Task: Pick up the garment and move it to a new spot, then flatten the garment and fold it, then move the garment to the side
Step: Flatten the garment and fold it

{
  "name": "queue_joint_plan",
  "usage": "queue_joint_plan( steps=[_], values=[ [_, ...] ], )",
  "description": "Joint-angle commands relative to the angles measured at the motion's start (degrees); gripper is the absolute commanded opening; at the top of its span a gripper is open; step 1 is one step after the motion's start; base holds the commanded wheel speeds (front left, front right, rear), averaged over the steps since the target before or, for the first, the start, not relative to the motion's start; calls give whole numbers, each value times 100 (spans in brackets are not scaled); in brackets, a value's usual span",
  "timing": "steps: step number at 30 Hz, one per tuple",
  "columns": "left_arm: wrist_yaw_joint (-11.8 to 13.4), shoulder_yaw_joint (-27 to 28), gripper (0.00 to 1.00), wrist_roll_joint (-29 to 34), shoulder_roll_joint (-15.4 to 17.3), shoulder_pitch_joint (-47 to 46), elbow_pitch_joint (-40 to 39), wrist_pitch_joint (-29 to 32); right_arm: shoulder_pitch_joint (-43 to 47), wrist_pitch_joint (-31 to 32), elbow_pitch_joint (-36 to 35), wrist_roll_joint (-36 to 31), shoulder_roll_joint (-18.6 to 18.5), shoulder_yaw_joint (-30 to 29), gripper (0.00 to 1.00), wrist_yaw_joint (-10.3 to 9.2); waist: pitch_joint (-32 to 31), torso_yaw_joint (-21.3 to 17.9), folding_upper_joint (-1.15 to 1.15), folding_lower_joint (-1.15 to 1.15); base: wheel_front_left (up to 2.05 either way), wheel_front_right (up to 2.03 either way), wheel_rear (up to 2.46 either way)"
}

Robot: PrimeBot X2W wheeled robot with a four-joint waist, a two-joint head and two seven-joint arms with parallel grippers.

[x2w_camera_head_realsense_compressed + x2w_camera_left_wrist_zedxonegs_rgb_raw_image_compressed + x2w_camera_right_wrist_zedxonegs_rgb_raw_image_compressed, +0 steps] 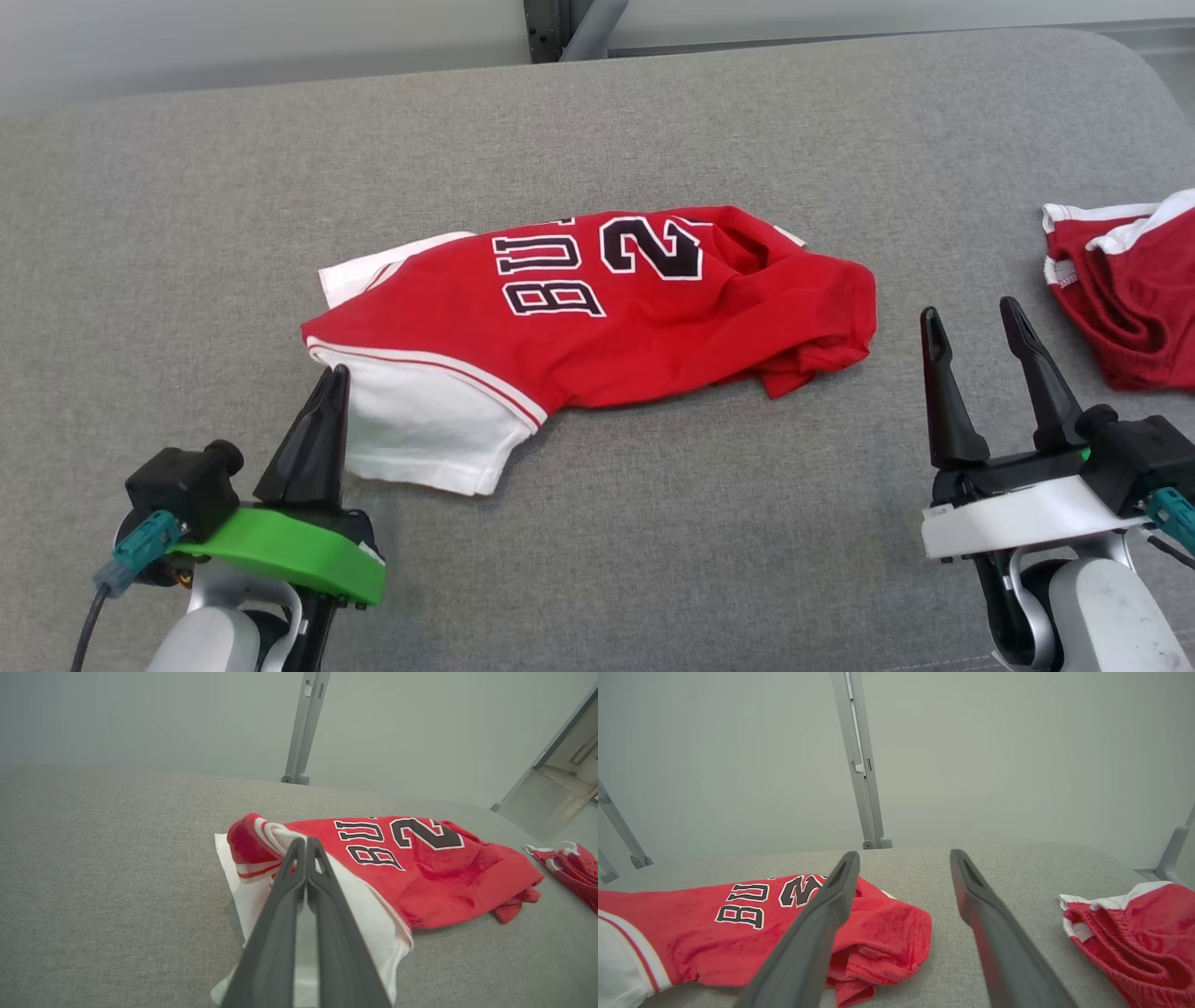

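Red knit cloth with a white sleeve [420,429] makes up the garment [597,317], which lies crumpled on the grey upholstered surface [653,112]. It is directly ahead of the left gripper [334,378] and ahead of the right gripper [971,317] on its inner side.

The garment is judged light, soft and limp. It can be expected to sag and drag from any single held point, and the layers may slide over one another. A hold is best taken at a hemmed edge or a corner, where the cloth is doubled and less likely to slip out. A second hold at the far red hem would be needed to spread it.

The left gripper is laid low, nearly level with the surface, its fingers pressed together. In the left wrist view the trimmed sleeve edge is bunched around its tips [306,842] and seems to be pinched there. The right gripper is held low as well, jaws spread wide with nothing between them. A second red piece [1130,299] lies off to its outer side.
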Motion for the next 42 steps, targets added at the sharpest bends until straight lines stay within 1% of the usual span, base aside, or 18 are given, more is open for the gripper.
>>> queue_joint_plan(
  steps=[1,4,7,8,10,13,15,16,23,28,31,32,33,37,42],
  values=[
    [65,4,0,15,79,83,-267,99,60,-18,-22,-12,2,-40,100,-7,-27,34,0,0,0,0,0],
    [187,-18,0,-18,182,268,-913,373,88,-6,-46,-22,0,-95,100,-7,-44,76,0,0,0,0,0],
    [407,48,0,46,334,396,-1362,643,31,10,-99,-44,18,-138,100,-7,18,93,0,0,0,0,0],
    [465,82,0,147,411,344,-1329,659,1,16,-119,-45,23,-137,100,-7,49,80,0,0,0,0,0],
    [474,107,0,98,359,254,-1282,648,-24,22,-138,-47,31,-137,100,-7,86,64,0,0,0,0,0],
    [448,190,0,-21,254,-21,-894,559,-76,21,-157,-49,41,-135,100,-7,189,-22,0,0,0,0,0],
    [343,245,0,-115,193,-265,-491,456,-139,12,-144,-43,53,-129,100,-7,268,-103,0,0,0,0,0],
    [235,300,0,-179,121,-552,-45,324,-184,-1,-132,-33,68,-115,100,-7,352,-192,0,0,0,0,0],
    [-25,324,0,-103,22,-1451,1390,-148,-270,-61,-64,-4,121,-110,100,-7,593,-473,0,0,0,0,0],
    [-169,302,0,-41,18,-1823,2127,-371,-283,-108,-10,9,150,-121,100,-7,668,-585,0,0,0,0,0],
    [-201,265,0,-1,13,-1945,2380,-475,-272,-124,13,15,167,-167,100,-7,678,-602,0,0,0,0,0],
    [-164,246,45,11,-1,-1946,2452,-477,-258,-132,23,11,169,-190,100,-7,669,-593,0,0,0,0,0],
    [-130,226,100,72,3,-1946,2485,-510,-239,-142,29,4,170,-215,100,-7,658,-580,0,0,0,0,0],
    [24,261,100,208,3,-1782,2367,-676,-161,-151,70,-7,167,-343,100,-7,563,-493,0,0,0,0,0],
    [353,479,100,441,-30,-1395,1727,-795,-110,-88,58,-69,161,-461,100,-7,405,-322,0,0,0,0,0]
  ],
)
